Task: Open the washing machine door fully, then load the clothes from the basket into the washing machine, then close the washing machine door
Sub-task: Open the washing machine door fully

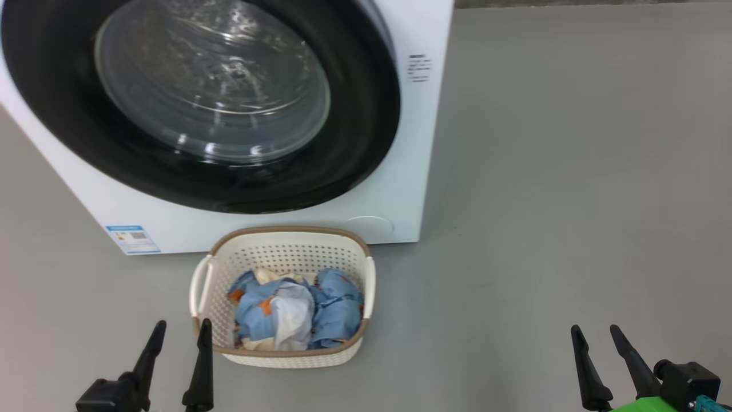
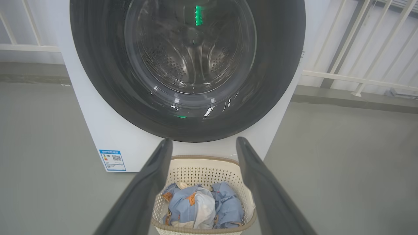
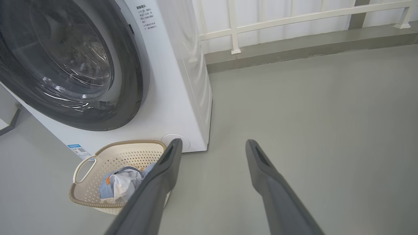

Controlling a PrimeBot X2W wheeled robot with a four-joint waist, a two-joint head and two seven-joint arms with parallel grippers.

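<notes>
The washing machine [image 1: 400, 189] is a white box on the grey floor, and its door [image 1: 354, 149], with a wide black rim and bulging glass, lies flush against the front. Close in front stands the cream basket [image 1: 286, 237] with a brown rim, holding light blue clothes [image 1: 297, 312] with orange prints. My left gripper [image 1: 183, 329] hangs open just left of the basket's near corner, holding nothing. My right gripper [image 1: 595, 331] is open over bare floor far to the right. The left wrist view looks past open fingers [image 2: 147, 182] at the door [image 2: 271, 98] and basket [image 2: 202, 160].
A blue label sticker [image 1: 132, 239] marks the machine's lower left corner. White railing [image 3: 277, 18] and a low grey kerb [image 3: 294, 49] run behind the machine. Grey floor [image 1: 572, 200] stretches open to the right of the machine and basket.
</notes>
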